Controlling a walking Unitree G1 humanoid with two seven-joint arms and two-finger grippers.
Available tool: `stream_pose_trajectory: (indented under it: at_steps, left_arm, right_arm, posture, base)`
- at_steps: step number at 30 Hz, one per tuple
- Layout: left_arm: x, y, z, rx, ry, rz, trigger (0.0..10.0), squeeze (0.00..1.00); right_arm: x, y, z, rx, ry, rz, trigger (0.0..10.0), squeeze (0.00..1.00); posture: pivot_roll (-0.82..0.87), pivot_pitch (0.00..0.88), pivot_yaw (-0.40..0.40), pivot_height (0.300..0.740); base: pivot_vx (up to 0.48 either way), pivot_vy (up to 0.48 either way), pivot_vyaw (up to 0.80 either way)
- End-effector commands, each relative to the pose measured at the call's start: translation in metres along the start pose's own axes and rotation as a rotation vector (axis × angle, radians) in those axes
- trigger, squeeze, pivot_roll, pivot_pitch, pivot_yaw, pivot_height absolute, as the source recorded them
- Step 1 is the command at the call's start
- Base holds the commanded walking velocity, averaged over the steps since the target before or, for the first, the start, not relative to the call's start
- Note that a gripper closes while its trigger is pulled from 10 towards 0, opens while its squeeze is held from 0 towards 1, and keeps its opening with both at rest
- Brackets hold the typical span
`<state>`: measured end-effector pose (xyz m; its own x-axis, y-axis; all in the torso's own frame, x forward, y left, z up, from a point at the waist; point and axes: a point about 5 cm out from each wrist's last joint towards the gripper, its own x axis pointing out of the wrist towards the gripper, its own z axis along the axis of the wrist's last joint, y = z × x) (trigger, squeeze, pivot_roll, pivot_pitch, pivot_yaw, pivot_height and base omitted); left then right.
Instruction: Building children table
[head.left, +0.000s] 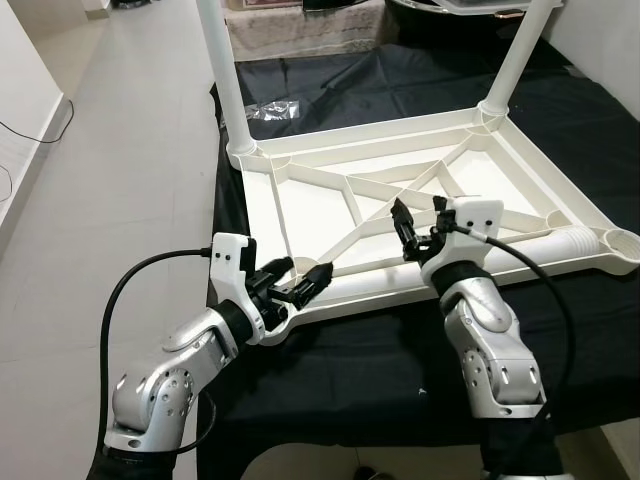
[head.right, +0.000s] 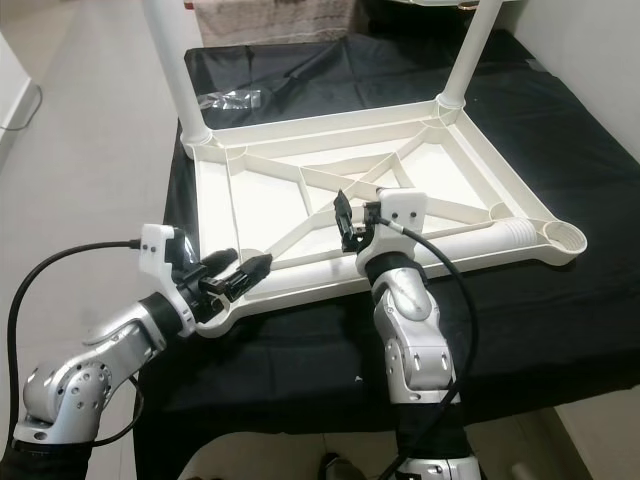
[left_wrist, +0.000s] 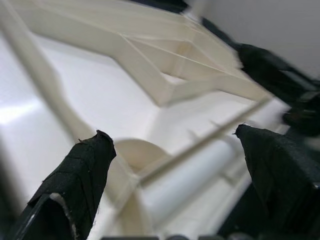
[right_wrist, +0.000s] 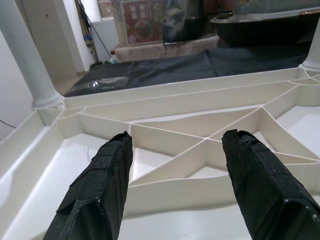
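Left eye view has the left gripper (head.left: 298, 283) with jaws spread at the near-left corner of the upturned white children table (head.left: 300, 205), the right gripper (head.left: 420, 222) spread above its near rail, two legs (head.left: 226, 75) pointing upward, all resting on black cloth (head.left: 380, 350).

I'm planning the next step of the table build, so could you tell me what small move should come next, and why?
Probably close the right tool down onto the loose leg lying along the upturned tabletop's near edge. Two legs already stand at the far corners, while the near right corner socket is bare. The left tool, open, sits at the near left corner, seemingly ready to steady the top.
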<state>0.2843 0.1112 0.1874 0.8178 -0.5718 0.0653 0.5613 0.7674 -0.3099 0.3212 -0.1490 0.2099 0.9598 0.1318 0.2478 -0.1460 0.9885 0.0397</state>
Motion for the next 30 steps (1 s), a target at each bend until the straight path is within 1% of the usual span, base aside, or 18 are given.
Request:
stream_pose_trajectory:
  at_steps: [1, 2, 4, 6, 9, 10, 11, 14, 15, 16, 20, 23, 24, 27, 30]
  left_arm:
    - [-0.005, 0.004, -0.001, 0.041, -0.021, 0.064, 10.0, 0.00]
    - [-0.006, 0.006, 0.001, 0.081, -0.039, 0.089, 10.0, 0.00]
    - [-0.006, 0.006, 0.001, 0.081, -0.039, 0.089, 10.0, 0.00]
    - [-0.010, 0.007, 0.003, 0.152, -0.067, 0.153, 10.0, 0.00]
    - [-0.012, 0.007, 0.002, 0.163, -0.073, 0.184, 10.0, 0.00]
    - [-0.015, 0.006, 0.000, 0.202, -0.077, 0.211, 10.0, 0.00]
    - [-0.017, 0.005, -0.002, 0.218, -0.078, 0.232, 10.0, 0.00]
    - [-0.018, 0.004, -0.004, 0.225, -0.078, 0.244, 10.0, 0.00]
    - [-0.022, 0.004, -0.007, 0.256, -0.081, 0.280, 10.0, 0.00]
    - [-0.023, 0.004, -0.009, 0.269, -0.080, 0.295, 10.0, 0.00]
    - [-0.025, 0.003, -0.012, 0.283, -0.077, 0.314, 10.0, 0.00]
    - [-0.030, 0.001, -0.024, 0.302, -0.050, 0.334, 10.0, 0.00]
    - [-0.030, 0.001, -0.024, 0.302, -0.050, 0.334, 10.0, 0.00]
    - [-0.031, 0.000, -0.029, 0.367, -0.043, 0.346, 10.0, 0.00]
    - [-0.029, 0.000, -0.030, 0.412, -0.048, 0.365, 10.0, 0.00]
  right_arm:
    - [-0.001, 0.005, 0.002, 0.008, -0.027, 0.016, 10.0, 0.00]
    - [-0.001, 0.007, 0.003, 0.009, -0.032, 0.022, 10.0, 0.00]
    - [-0.001, 0.007, 0.003, 0.009, -0.032, 0.022, 10.0, 0.00]
    - [-0.001, 0.012, 0.003, 0.006, -0.043, 0.036, 10.0, 0.00]
    - [-0.001, 0.014, 0.002, 0.013, -0.048, 0.041, 10.0, 0.00]
    - [-0.002, 0.016, 0.001, 0.015, -0.051, 0.043, 10.0, 0.00]
    - [-0.003, 0.017, 0.000, 0.016, -0.050, 0.041, 10.0, 0.00]
    - [-0.004, 0.018, -0.001, 0.017, -0.049, 0.038, 10.0, 0.00]
    - [-0.008, 0.019, -0.006, 0.019, -0.037, 0.040, 10.0, 0.00]
    - [-0.009, 0.020, -0.007, 0.021, -0.033, 0.043, 10.0, 0.00]
    - [-0.013, 0.023, -0.011, 0.026, -0.023, 0.050, 10.0, 0.00]
    - [-0.022, 0.032, -0.019, 0.034, 0.001, 0.071, 10.0, 0.00]
    - [-0.022, 0.032, -0.019, 0.034, 0.001, 0.071, 10.0, 0.00]
    - [-0.026, 0.038, -0.022, 0.043, 0.009, 0.088, 10.0, 0.00]
    - [-0.028, 0.041, -0.025, 0.041, 0.015, 0.093, 10.0, 0.00]
  posture:
    - [0.03, 0.159, -0.024, 0.740]
    - [0.03, 0.156, -0.024, 0.740]
    - [0.03, 0.156, -0.024, 0.740]
    - [0.03, 0.132, -0.023, 0.740]
    - [0.04, 0.121, -0.024, 0.740]
    - [0.04, 0.112, -0.025, 0.740]
    - [0.04, 0.104, -0.023, 0.740]
    - [0.04, 0.102, -0.023, 0.740]
    - [0.04, 0.084, -0.025, 0.740]
    - [0.04, 0.084, -0.024, 0.740]
    - [0.04, 0.075, -0.025, 0.740]
    - [0.04, 0.063, -0.027, 0.740]
    - [0.04, 0.063, -0.027, 0.740]
    - [0.04, 0.050, -0.028, 0.740]
    - [0.04, 0.038, -0.029, 0.740]
  base:
    - [0.000, 0.000, 0.00]
    - [0.000, 0.000, 0.00]
    - [0.000, 0.000, 0.00]
    - [0.000, 0.000, 0.00]
    - [0.000, 0.000, 0.00]
    - [0.000, 0.000, 0.00]
    - [0.000, 0.000, 0.00]
    - [0.000, 0.000, 0.00]
    - [0.000, 0.000, -0.80]
    - [0.000, 0.000, -0.80]
    - [0.000, 0.000, -0.80]
    - [0.000, 0.000, -0.80]
    - [0.000, 0.000, -0.80]
    - [0.000, 0.000, -0.80]
    - [0.000, 0.000, 0.00]
